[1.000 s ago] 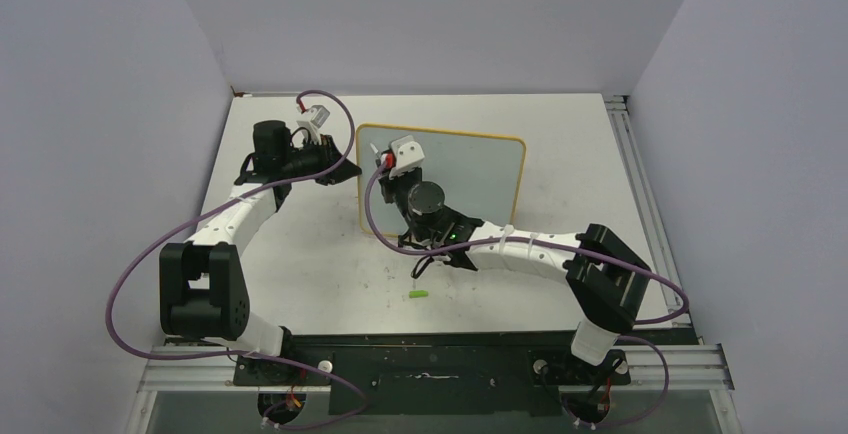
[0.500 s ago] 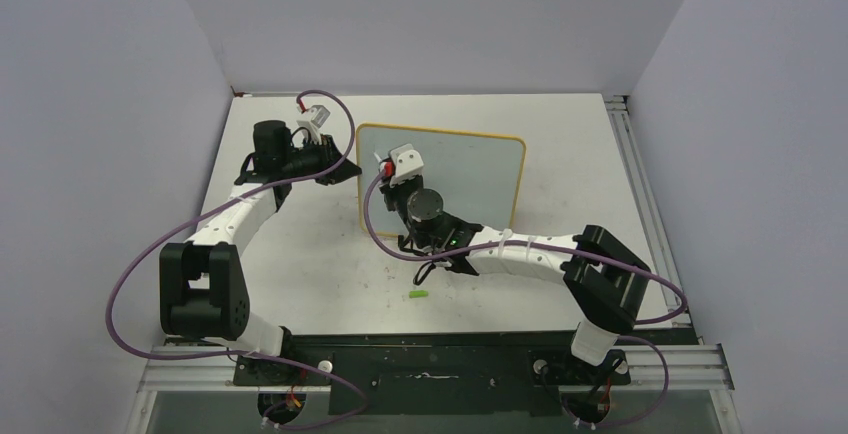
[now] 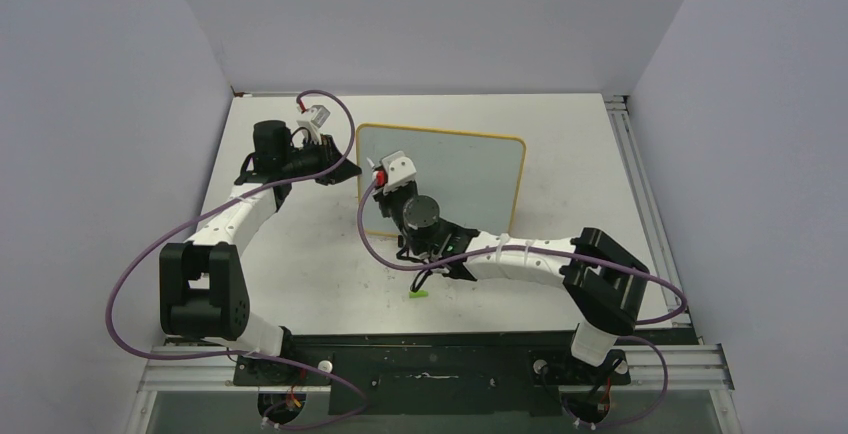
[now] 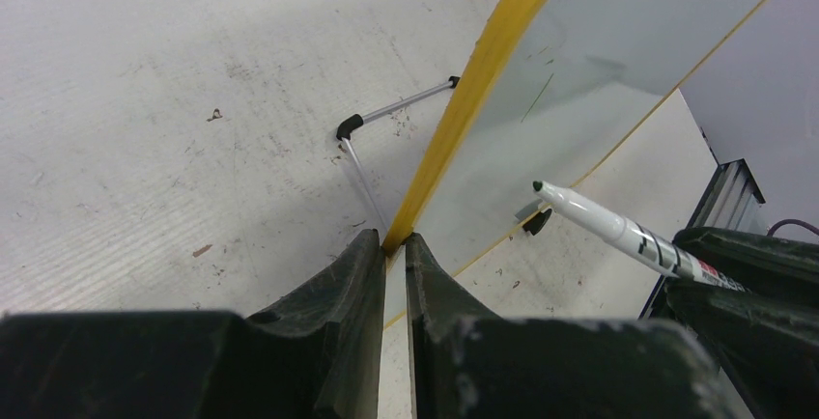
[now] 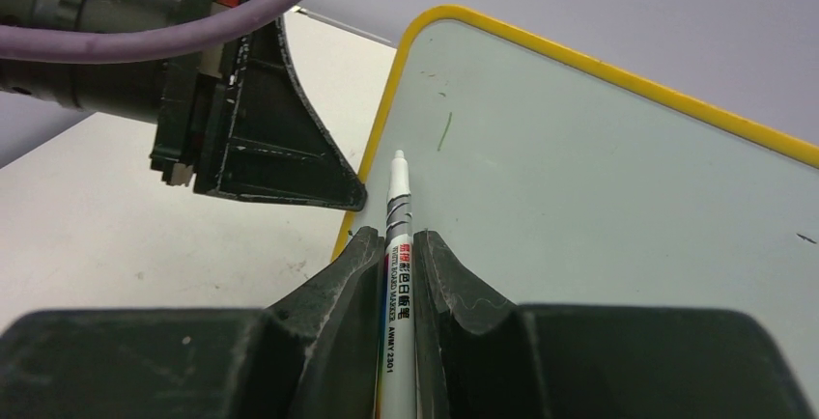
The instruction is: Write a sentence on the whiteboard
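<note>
The whiteboard (image 3: pixel 470 169) stands propped on the table, pale grey with a yellow frame. My left gripper (image 3: pixel 340 169) is shut on its left frame edge, as the left wrist view (image 4: pixel 394 238) shows. My right gripper (image 5: pixel 396 237) is shut on an uncapped white marker (image 5: pixel 398 202), whose tip is close in front of the board's left part (image 5: pixel 599 168). I cannot tell if the tip touches. Only one short green stroke (image 5: pixel 444 131) shows on the board; no words of the sentence show. The stroke (image 4: pixel 538 97) and the marker (image 4: pixel 618 229) also show in the left wrist view.
A small green marker cap (image 3: pixel 418 295) lies on the table near the right forearm. Behind the board a thin wire stand leg (image 4: pixel 396 110) rests on the table, and a black clip foot (image 4: pixel 536 221) sits at its lower edge. Walls close the table in on three sides.
My right wrist has drawn back toward the near edge and slightly left, taking the marker with it. The left arm and the board have not moved.
</note>
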